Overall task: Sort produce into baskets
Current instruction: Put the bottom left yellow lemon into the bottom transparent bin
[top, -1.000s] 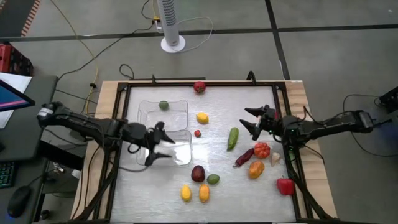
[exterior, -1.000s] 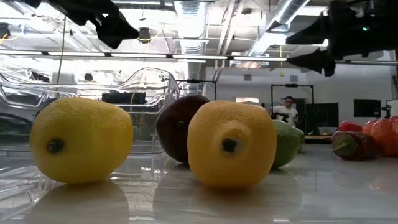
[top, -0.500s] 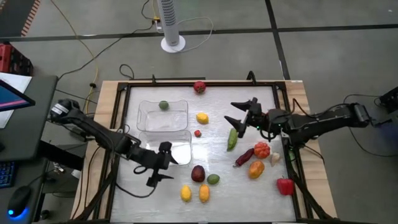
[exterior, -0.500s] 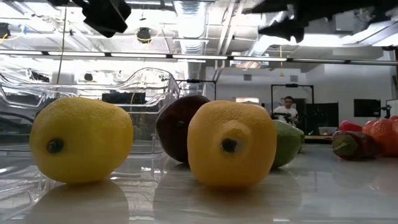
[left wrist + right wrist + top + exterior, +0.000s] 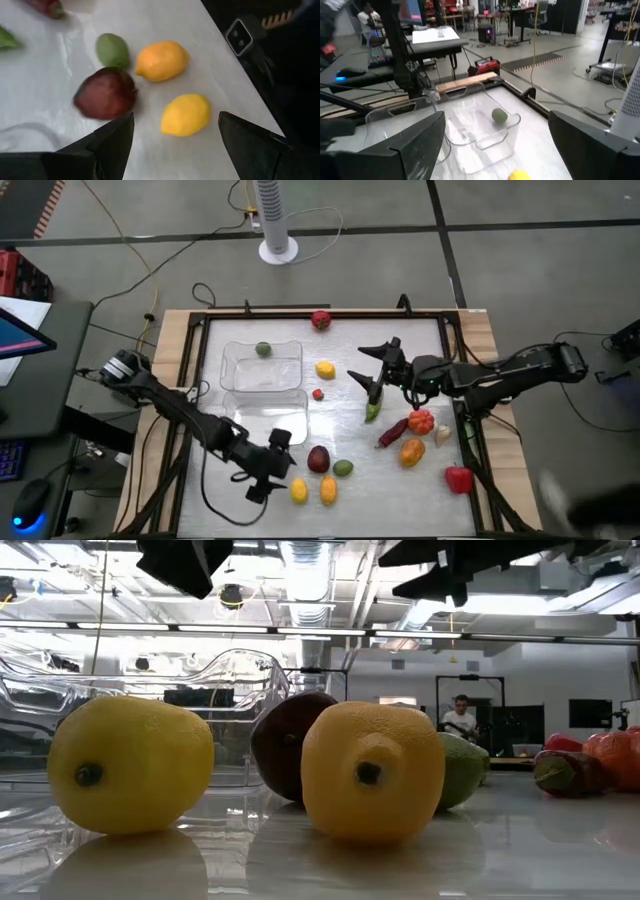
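My left gripper (image 5: 277,467) is open, low over the table's near part. In the left wrist view (image 5: 175,142) its fingers stand on either side of a yellow lemon (image 5: 186,114) without touching it. Beside the lemon lie an orange-yellow fruit (image 5: 328,490), a dark purple fruit (image 5: 318,459) and a green one (image 5: 343,468). My right gripper (image 5: 365,367) is open and empty above a long green vegetable (image 5: 372,408). Two clear baskets (image 5: 262,370) (image 5: 268,420) stand at the left. The far one holds a green lime (image 5: 263,349).
On the right lie a red chili (image 5: 393,432), an orange-red tomato (image 5: 421,420), a whitish piece (image 5: 443,436), an orange fruit (image 5: 411,452) and a red pepper (image 5: 458,478). A yellow lemon (image 5: 325,368), a small red piece (image 5: 318,393) and a red fruit (image 5: 320,320) lie farther back.
My left gripper has gone from over the near basket toward the table's near edge and right, and has come down by the yellow lemon, staying open. My right gripper has gone toward the table's left, over the long green vegetable, staying open.
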`<action>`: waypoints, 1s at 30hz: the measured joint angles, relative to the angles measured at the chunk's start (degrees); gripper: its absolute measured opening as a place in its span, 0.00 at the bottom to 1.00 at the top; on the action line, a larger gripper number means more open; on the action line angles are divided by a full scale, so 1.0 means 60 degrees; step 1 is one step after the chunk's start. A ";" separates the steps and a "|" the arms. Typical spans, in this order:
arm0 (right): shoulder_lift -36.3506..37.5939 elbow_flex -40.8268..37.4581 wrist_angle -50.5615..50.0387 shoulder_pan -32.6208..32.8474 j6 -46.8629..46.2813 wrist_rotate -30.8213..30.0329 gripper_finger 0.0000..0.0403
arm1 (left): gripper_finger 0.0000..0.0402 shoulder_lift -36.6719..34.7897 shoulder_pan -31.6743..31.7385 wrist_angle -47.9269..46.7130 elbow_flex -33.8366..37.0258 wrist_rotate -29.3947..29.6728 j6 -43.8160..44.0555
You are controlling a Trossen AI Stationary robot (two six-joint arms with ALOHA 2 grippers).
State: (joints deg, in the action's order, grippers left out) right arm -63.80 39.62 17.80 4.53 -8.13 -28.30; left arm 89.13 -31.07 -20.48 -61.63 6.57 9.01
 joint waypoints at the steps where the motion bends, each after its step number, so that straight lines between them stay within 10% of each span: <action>1: 0.0005 0.0000 -0.0087 0.0026 -0.0122 -0.0007 0.94 | 0.69 0.0237 -0.0065 -0.0240 -0.0257 0.0039 -0.0116; 12: 0.0662 -0.0007 -0.0666 0.0632 -0.0325 -0.0042 0.94 | 0.69 0.2249 -0.0258 -0.1998 -0.2221 -0.0313 -0.2168; 30: 0.0622 -0.0007 -0.0688 0.0660 -0.0326 -0.0043 0.94 | 0.85 0.3303 -0.0240 -0.1087 -0.2206 -0.0329 -0.2965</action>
State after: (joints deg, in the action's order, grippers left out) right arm -60.07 39.57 13.67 8.49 -10.09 -28.56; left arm 108.95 -32.51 -27.00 -74.87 4.59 -8.78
